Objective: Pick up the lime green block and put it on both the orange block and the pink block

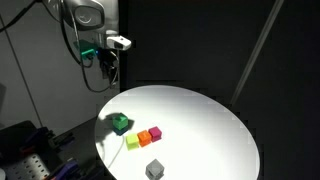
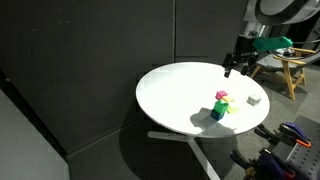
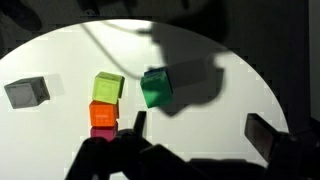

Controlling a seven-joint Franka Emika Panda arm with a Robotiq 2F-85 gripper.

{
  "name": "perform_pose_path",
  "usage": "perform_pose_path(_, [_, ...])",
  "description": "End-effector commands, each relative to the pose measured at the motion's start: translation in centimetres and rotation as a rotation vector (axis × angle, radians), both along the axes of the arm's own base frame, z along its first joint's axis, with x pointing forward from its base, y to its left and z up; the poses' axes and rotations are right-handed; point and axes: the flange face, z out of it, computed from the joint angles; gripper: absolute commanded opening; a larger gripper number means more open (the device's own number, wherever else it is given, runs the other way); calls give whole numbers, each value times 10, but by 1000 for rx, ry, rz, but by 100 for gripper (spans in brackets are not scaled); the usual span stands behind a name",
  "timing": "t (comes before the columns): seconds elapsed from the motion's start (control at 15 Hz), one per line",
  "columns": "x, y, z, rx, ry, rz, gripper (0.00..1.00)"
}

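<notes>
The green block (image 3: 156, 87) lies on top of a dark blue block on the round white table (image 3: 220, 110); it also shows in an exterior view (image 1: 122, 124). Beside it three cubes lie touching in a row: a yellow-green cube (image 3: 108, 86), the orange block (image 3: 103, 112) and the pink block (image 3: 103, 131), also seen in an exterior view as yellow-green (image 1: 133, 142), orange (image 1: 145, 137) and pink (image 1: 156, 132). My gripper (image 3: 200, 130) is open and empty. It hangs well above the table's far edge (image 1: 108, 62) (image 2: 238, 68), away from the blocks.
A grey cube (image 3: 27, 92) lies apart from the row near the table's edge (image 1: 153, 169) (image 2: 254, 100). Dark curtains surround the table. A wooden frame (image 2: 290, 70) stands behind the arm.
</notes>
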Motion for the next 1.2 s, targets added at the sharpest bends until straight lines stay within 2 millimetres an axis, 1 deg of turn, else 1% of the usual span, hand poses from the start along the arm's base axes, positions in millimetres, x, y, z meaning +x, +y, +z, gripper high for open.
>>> perform_pose_path(0.0, [2, -9, -10, -34, -40, 37, 100])
perform_pose_path(0.2, [2, -15, -23, -52, -44, 62, 100])
perform_pose_path(0.53, [4, -24, -52, -58, 16, 114, 100])
perform_pose_path(0.87, [6, -35, -78, -58, 72, 136, 100])
perform_pose_path(1.13, [8, -39, -95, -57, 86, 131, 100])
